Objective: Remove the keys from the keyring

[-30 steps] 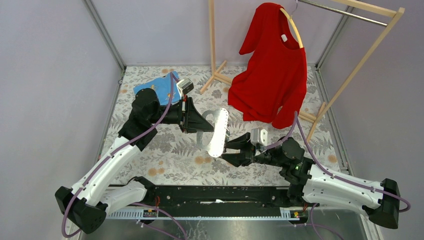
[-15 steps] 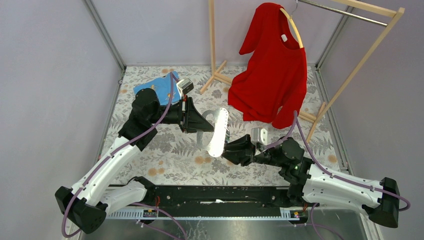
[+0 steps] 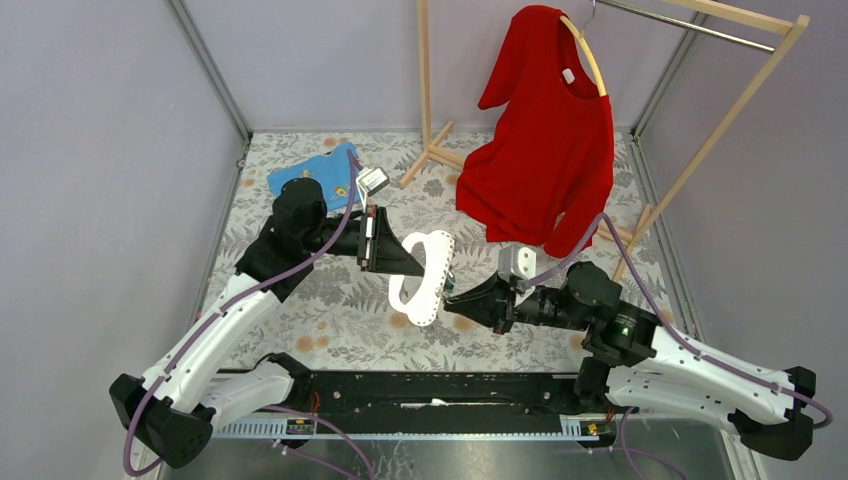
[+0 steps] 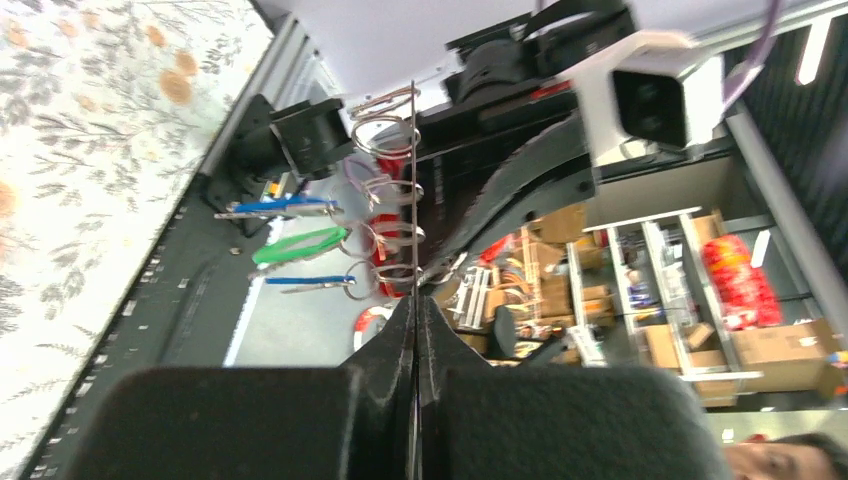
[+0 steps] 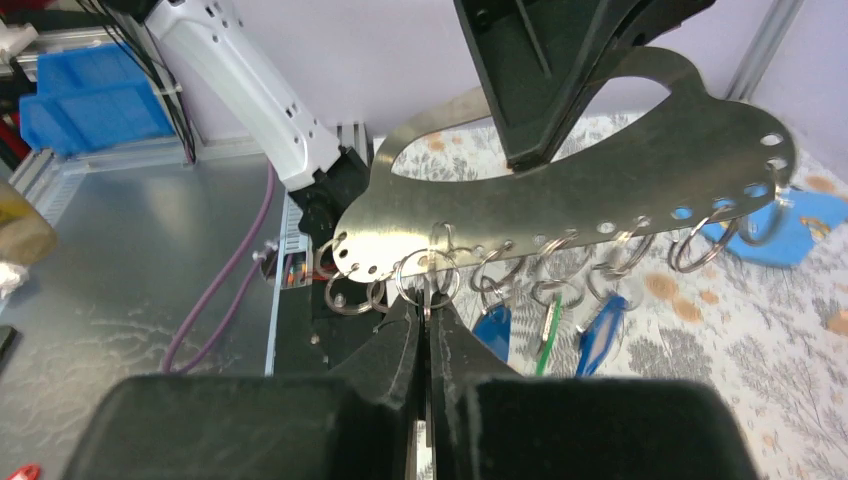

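A flat silvery metal plate [image 3: 432, 262] with a row of holes carries several keyrings along one edge. My left gripper [image 3: 408, 264] is shut on the plate and holds it above the table; it shows edge-on in the left wrist view [image 4: 413, 200]. In the right wrist view the plate [image 5: 600, 190] has rings with blue-tagged keys [image 5: 492, 325] and a green one [image 5: 547, 330] hanging below it. My right gripper [image 5: 430, 305] is shut on a small silvery key [image 5: 427, 296] that hangs from one ring [image 5: 452, 272]. In the top view the right gripper [image 3: 452, 298] is at the plate's right edge.
A red shirt [image 3: 545, 140] hangs on a wooden rack [image 3: 700, 140] at the back right. A blue cloth [image 3: 315, 175] lies at the back left. The black rail [image 3: 430, 390] with the arm bases runs along the near edge.
The left gripper has turned the plate so its broad face shows and shifted it slightly nearer. The right arm has shut its gripper at the plate's right edge.
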`<state>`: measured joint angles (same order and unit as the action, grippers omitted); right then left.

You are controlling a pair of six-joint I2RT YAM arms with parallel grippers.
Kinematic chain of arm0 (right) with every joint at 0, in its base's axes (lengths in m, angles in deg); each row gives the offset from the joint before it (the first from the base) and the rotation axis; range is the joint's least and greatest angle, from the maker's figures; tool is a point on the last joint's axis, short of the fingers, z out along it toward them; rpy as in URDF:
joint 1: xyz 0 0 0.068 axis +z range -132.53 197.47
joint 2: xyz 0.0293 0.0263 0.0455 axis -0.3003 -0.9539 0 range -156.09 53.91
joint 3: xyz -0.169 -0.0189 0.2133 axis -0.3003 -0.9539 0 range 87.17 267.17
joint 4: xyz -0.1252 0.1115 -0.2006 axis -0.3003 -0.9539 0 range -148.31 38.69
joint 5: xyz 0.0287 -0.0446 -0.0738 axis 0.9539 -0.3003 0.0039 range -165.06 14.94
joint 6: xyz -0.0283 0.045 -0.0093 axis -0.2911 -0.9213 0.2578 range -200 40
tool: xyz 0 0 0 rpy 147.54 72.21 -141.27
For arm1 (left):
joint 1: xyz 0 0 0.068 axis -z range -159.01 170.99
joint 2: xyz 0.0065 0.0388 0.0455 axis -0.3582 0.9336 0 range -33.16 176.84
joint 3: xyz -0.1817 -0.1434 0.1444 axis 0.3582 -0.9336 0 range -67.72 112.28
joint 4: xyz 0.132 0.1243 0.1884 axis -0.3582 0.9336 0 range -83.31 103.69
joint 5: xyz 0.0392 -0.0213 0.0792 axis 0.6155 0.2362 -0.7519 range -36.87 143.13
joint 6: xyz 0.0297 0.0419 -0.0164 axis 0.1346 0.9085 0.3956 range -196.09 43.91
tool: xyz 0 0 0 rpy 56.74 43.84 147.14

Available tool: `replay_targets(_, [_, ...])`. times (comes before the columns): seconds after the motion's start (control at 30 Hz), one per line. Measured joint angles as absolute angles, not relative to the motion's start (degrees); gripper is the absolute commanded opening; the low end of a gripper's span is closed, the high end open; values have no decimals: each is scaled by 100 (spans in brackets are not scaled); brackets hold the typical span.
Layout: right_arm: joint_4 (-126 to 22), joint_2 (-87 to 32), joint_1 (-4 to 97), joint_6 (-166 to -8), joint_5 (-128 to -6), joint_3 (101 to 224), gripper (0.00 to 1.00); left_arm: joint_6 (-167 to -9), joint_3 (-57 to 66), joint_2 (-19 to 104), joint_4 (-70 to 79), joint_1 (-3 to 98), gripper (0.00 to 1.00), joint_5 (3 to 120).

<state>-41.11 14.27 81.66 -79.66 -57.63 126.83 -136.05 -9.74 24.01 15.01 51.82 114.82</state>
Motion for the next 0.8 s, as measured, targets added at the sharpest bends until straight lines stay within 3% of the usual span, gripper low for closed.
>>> replay_targets(0.4, [-6948,391,8183,-7642,-5485,14047,0,-11774,-919,2173,2394,5178,0,11458])
replay_targets(0.8, [-7180,129,8233,-7618,-5444,14401,0,-10696,-902,1644,2663,5193,0,11434])
